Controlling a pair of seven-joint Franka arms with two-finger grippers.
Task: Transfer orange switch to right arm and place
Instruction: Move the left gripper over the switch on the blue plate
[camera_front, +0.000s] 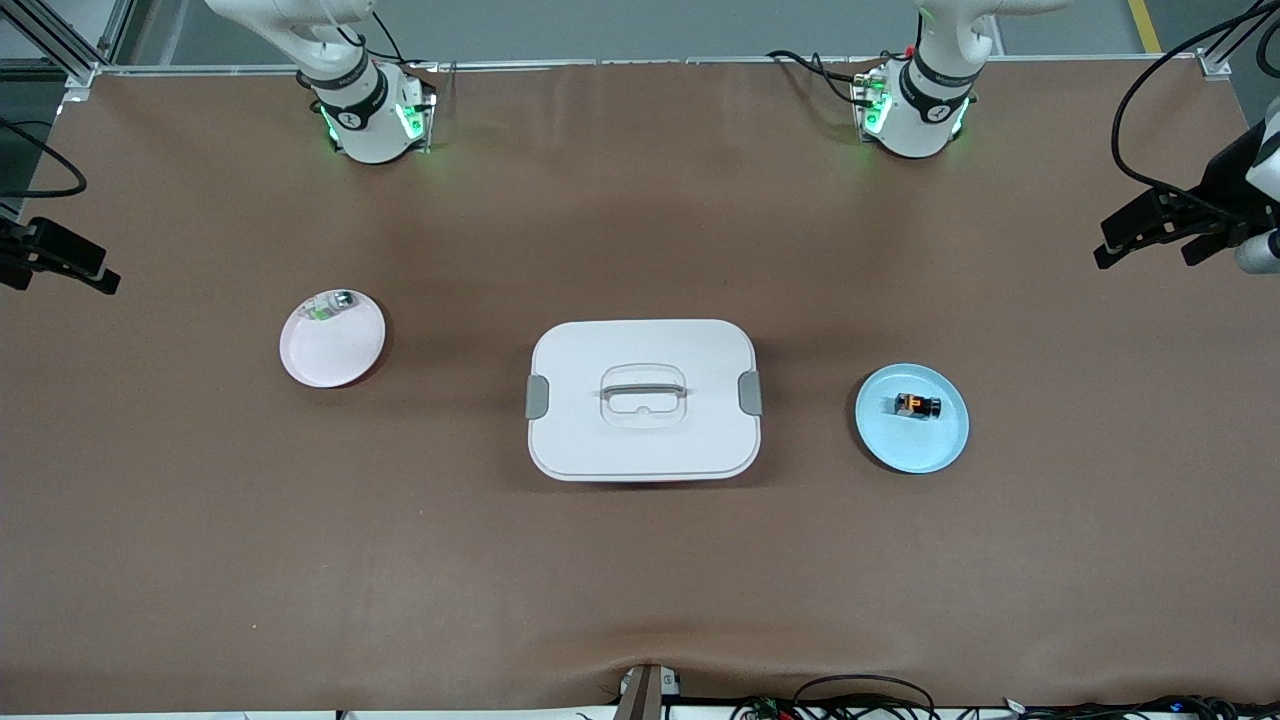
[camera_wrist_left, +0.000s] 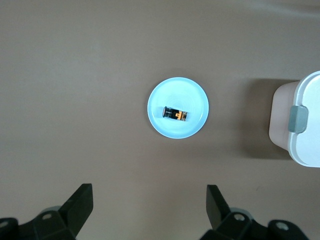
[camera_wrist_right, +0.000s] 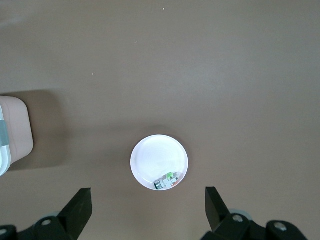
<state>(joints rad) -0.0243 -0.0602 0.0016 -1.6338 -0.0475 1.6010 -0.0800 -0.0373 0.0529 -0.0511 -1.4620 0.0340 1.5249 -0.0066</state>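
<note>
The orange switch (camera_front: 918, 406) lies on its side near the middle of the blue plate (camera_front: 944, 447), toward my left arm's end of the table, well apart from the white lidded box (camera_front: 642, 400) at the centre. My left gripper (camera_wrist_left: 149, 210) hangs high over the bare mat beside that plate, fingers spread wide and holding nothing. My right gripper (camera_wrist_right: 148, 211) waits likewise, released and empty, above the pale pink plate (camera_wrist_right: 150, 160), which carries the silvery part with a green bit (camera_wrist_right: 167, 181). The step in hand, as I judge it, is the first pick. To do it well I should centre over the switch, turn my wrist so the fingers straddle its narrow width, and descend without touching the plate's rim. I should grip one end, leaving the other end free for my right gripper at the handover.
</note>
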